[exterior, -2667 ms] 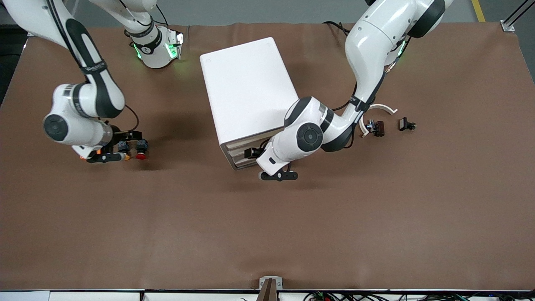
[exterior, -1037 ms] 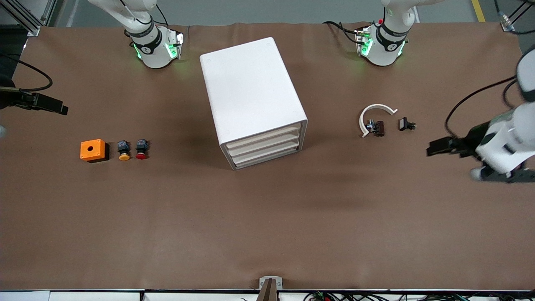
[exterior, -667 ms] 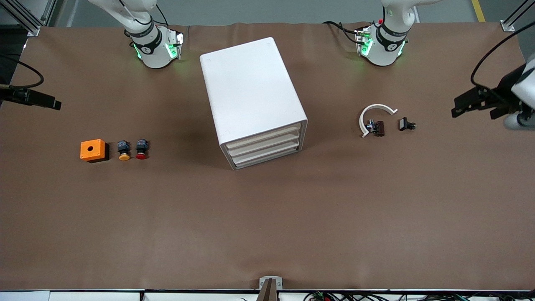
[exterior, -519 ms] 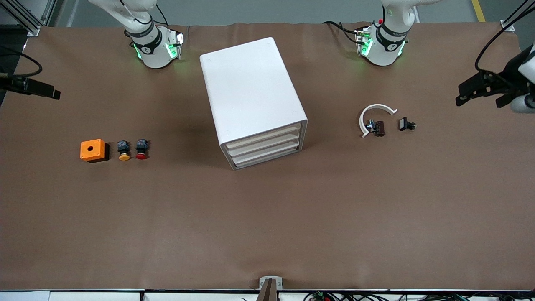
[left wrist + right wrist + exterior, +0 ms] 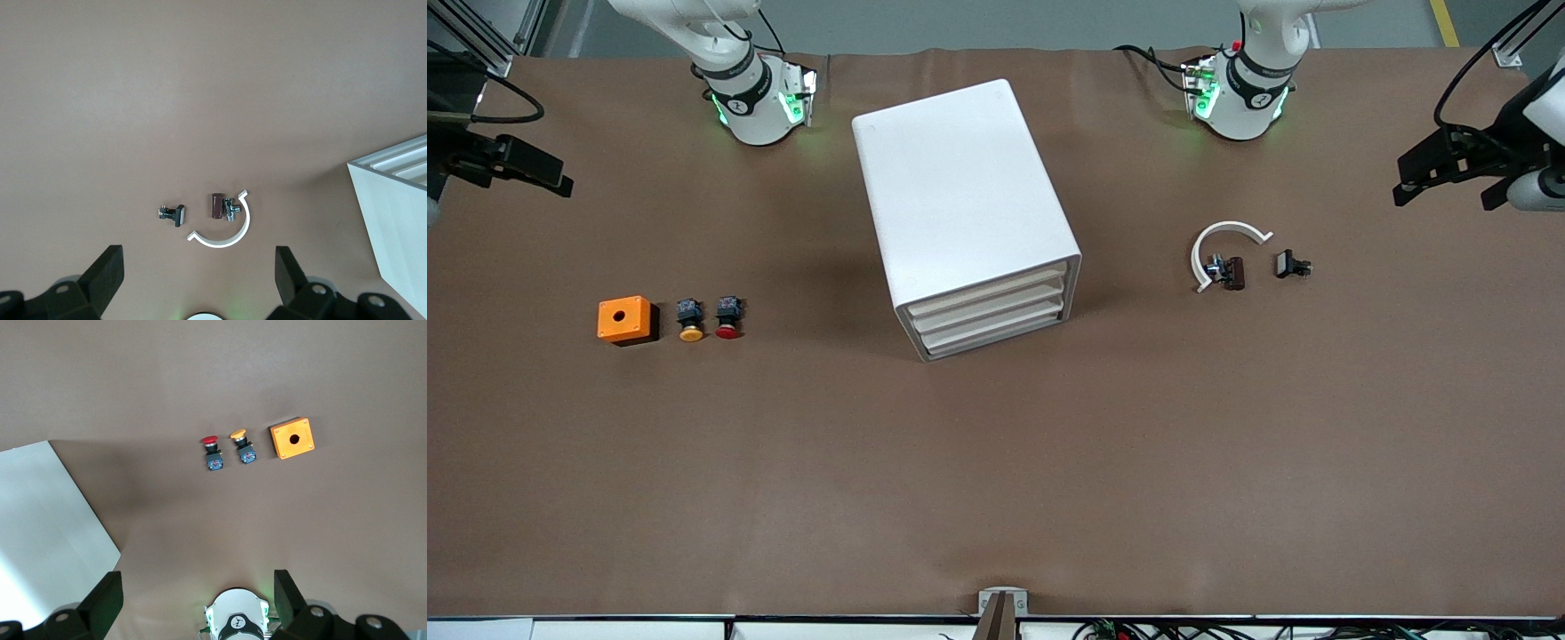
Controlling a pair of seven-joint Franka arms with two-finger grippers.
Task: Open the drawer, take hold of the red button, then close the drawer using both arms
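Observation:
The drawer [image 5: 989, 286] is the top one of three in the white cabinet [image 5: 951, 187] and stands shut, flush with the two below. The red button [image 5: 727, 329] lies on the table toward the right arm's end, beside a yellow-capped button [image 5: 691, 332]; it also shows in the right wrist view [image 5: 211, 449]. My right gripper [image 5: 516, 162] hangs high over that end of the table, open and empty [image 5: 193, 593]. My left gripper [image 5: 1449, 169] hangs high over the left arm's end, open and empty [image 5: 198, 273].
An orange cube with a hole [image 5: 623, 319] sits beside the yellow-capped button. A white curved piece [image 5: 1227, 233] and two small dark parts [image 5: 1232, 271] [image 5: 1291, 264] lie toward the left arm's end. The cabinet's corner shows in both wrist views [image 5: 400, 220] [image 5: 47, 520].
Both arms have lifted away, the left from the cabinet front and the right from the buttons, out to the table's ends. The drawer and the buttons have not moved.

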